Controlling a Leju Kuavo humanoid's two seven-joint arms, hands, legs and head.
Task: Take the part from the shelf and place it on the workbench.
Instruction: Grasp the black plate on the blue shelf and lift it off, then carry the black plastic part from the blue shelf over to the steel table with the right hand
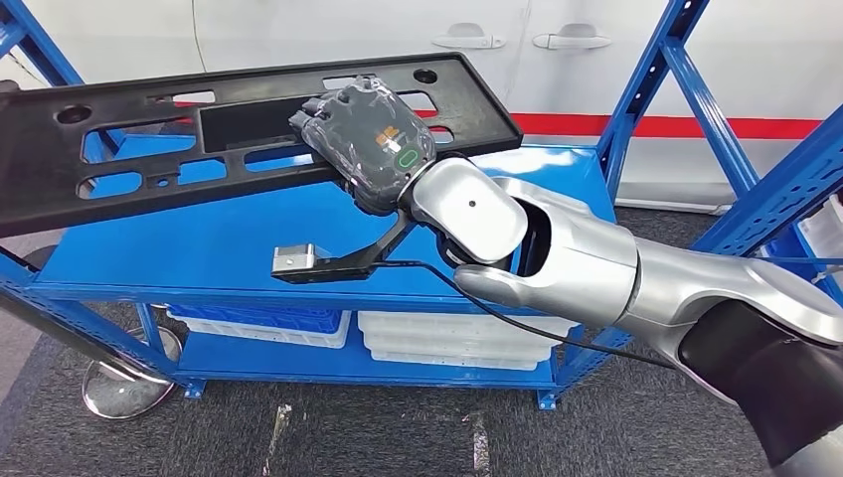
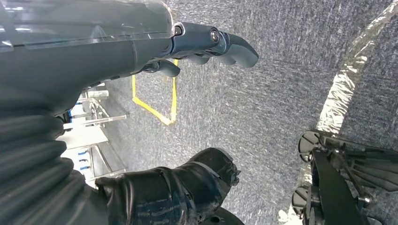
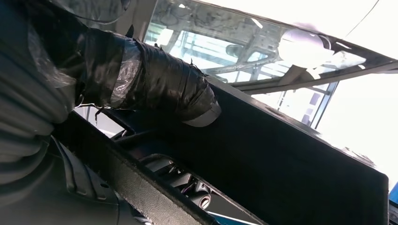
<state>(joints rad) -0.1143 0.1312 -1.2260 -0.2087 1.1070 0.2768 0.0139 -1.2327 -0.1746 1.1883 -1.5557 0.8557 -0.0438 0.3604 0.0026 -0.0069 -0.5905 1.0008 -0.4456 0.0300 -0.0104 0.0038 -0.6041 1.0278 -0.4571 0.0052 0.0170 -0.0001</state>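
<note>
One black part gripped by right hand, one blue shelf, left hand empty, fingers apart.

- White trays stacked on the lower level, right; a blue bin to their left.
- White car doors with a red stripe far behind.
- Yellow floor tape on grey carpet.

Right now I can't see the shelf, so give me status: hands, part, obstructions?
Right robot hand grips black part, tilted above blue shelf. Left robot hand hangs over floor, holding nothing. Shelf uprights flank the part.
</note>
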